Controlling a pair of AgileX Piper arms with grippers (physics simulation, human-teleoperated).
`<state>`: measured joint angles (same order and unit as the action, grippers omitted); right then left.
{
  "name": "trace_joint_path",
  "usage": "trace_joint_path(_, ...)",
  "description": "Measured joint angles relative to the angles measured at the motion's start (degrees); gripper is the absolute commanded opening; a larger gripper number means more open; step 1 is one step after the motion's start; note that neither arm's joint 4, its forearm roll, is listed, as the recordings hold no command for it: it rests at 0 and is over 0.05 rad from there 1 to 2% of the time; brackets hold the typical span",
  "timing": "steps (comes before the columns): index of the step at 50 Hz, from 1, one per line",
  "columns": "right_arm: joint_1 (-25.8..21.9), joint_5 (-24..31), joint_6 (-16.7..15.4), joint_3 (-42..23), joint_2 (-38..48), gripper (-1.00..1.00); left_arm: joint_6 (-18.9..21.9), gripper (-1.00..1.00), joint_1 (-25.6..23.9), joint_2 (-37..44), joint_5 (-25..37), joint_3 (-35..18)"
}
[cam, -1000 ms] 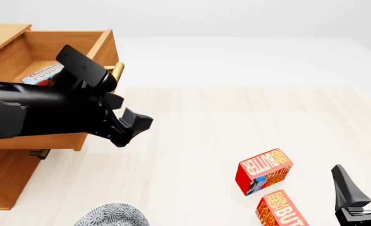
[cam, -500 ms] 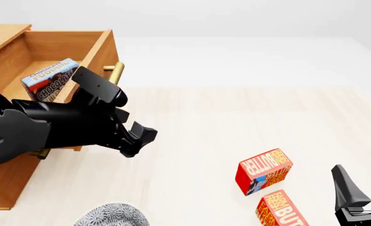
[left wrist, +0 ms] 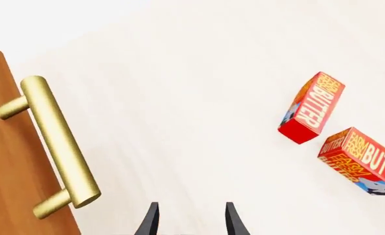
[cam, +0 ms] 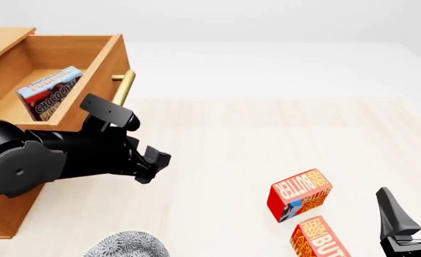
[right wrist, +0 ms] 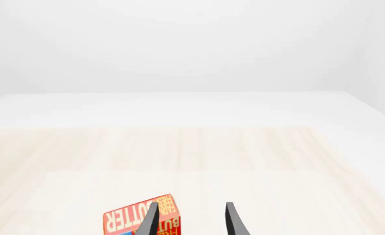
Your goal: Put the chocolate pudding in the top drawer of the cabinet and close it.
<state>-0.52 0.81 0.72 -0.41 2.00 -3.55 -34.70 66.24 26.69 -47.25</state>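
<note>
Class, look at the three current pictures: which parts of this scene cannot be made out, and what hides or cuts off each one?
- Lower drawers of the cabinet: front view, hidden behind the left arm.
- Chocolate pudding: front view, its lower part is behind the top drawer wall.
- Nearer butter box: front view, cut by the bottom edge.
- Grey patterned object: front view, cut by the bottom edge, unidentifiable.
- Right gripper: front view, cut by the corner.

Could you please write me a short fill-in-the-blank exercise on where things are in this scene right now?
1. The chocolate pudding lies inside the top ____ of the cabinet.
2. That drawer stands ____, not shut.
3. The left gripper holds ____.
4. The number of red butter boxes on the table is ____.

Missing words: drawer; open; nothing; two
</note>
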Motion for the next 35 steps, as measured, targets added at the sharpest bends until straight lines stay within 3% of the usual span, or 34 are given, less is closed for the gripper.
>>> trace_joint_path(35,0.00,0.00,0.00,0.00,-0.01,1.00,1.90,1.00,10.95,-2.75,-0.45,1.05)
